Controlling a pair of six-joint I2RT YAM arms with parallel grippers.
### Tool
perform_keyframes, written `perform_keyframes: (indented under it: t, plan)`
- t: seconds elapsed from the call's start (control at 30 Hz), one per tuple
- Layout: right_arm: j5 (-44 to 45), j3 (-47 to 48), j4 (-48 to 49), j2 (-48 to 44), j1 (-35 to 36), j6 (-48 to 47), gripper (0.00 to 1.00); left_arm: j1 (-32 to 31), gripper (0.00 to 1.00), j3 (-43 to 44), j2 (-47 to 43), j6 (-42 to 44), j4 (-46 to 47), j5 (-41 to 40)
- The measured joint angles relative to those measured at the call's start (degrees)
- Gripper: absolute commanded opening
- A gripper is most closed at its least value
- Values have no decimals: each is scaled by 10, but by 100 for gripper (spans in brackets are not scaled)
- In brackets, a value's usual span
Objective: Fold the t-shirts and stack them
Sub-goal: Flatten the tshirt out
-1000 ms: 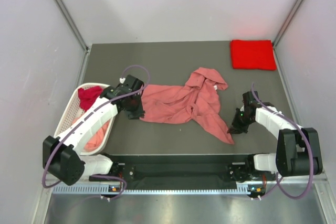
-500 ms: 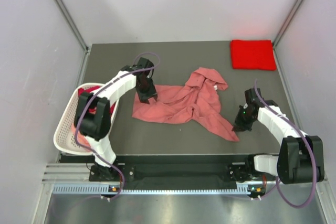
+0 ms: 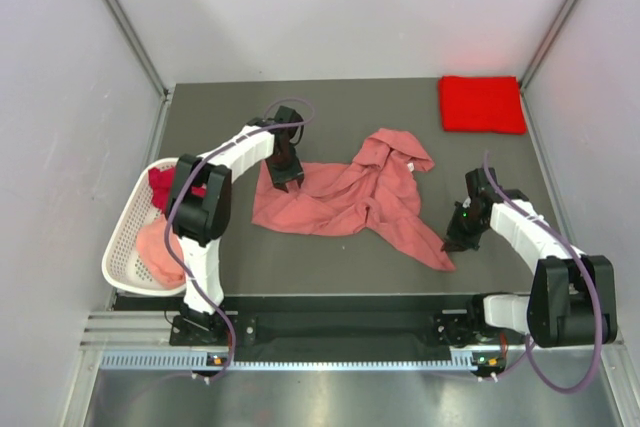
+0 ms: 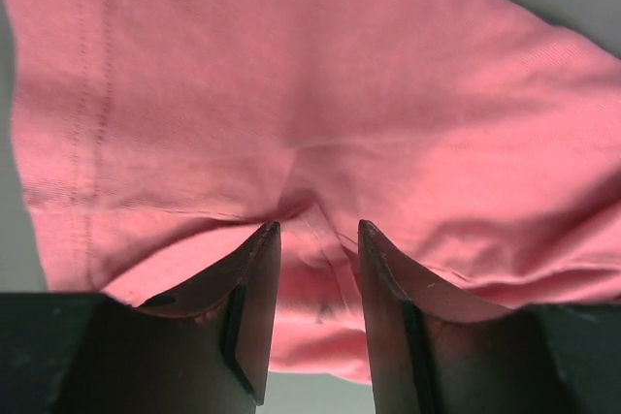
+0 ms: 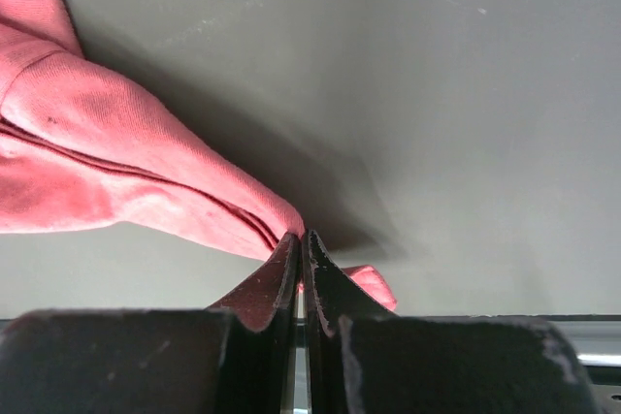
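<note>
Left gripper [image 4: 312,235]: jaws narrowly apart, tips pressed down on the salmon t-shirt [image 3: 345,197]. A raised pucker of cloth sits between them, and no closed pinch is visible.
Right gripper [image 5: 301,239]: jaws together, clamping the thin tail of the same shirt just above the bench [image 3: 330,107].
Cloth from left gripper: spreads to the right and toward the near edge.
Cloth from right gripper: runs to the left and toward the far edge.
Long axis: diagonal, from the far-left hem under the left gripper to the near-right tail in the right gripper.
Slack: a crumpled hump lies on the far side of this axis, between the two grippers.
Judgement: spreading depends on pulling apart along this diagonal, with each arm nearest its own end.
Red t-shirt [image 3: 482,104]: folded, in the far right corner, well apart.
Basket [image 3: 125,237]: at the left edge, with more cloth inside.
</note>
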Motion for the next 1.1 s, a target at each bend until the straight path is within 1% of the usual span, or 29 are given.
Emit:
perform_keyframes:
  t: [0.07,0.1,0.17,0.2,0.3,0.47,0.53,0.63,0.7,0.77,0.97,1.1]
  plan:
    - [-1,0,0,0,0,0,0,0,41,0,2,-3,-4,-13]
    - [-2,0,0,1,0,0,0,0,37,0,2,-5,-6,-17]
    - [-3,0,0,1,0,0,0,0,33,0,2,-10,-4,-23]
    - [-5,0,0,1,0,0,0,0,29,-1,2,-10,-3,-24]
    - [-7,0,0,3,0,-1,0,0,24,-2,3,-11,-3,-25]
    - [-8,0,0,4,0,-4,0,0,25,-2,10,-8,5,-24]
    - [-8,0,0,4,0,-5,0,0,27,-3,14,-7,7,-23]
    - [-8,0,0,3,0,-5,0,0,28,-3,19,-4,8,-20]
    - [-8,0,-1,2,0,-4,0,0,23,-3,21,-3,10,-18]
    - [-8,0,-2,-1,0,-4,0,0,0,-3,21,0,10,-16]
    - [-8,0,-3,-12,0,-2,0,0,0,-3,17,9,9,-22]
    - [-7,1,-10,-12,0,0,0,0,0,-3,-23,17,-9,-50]
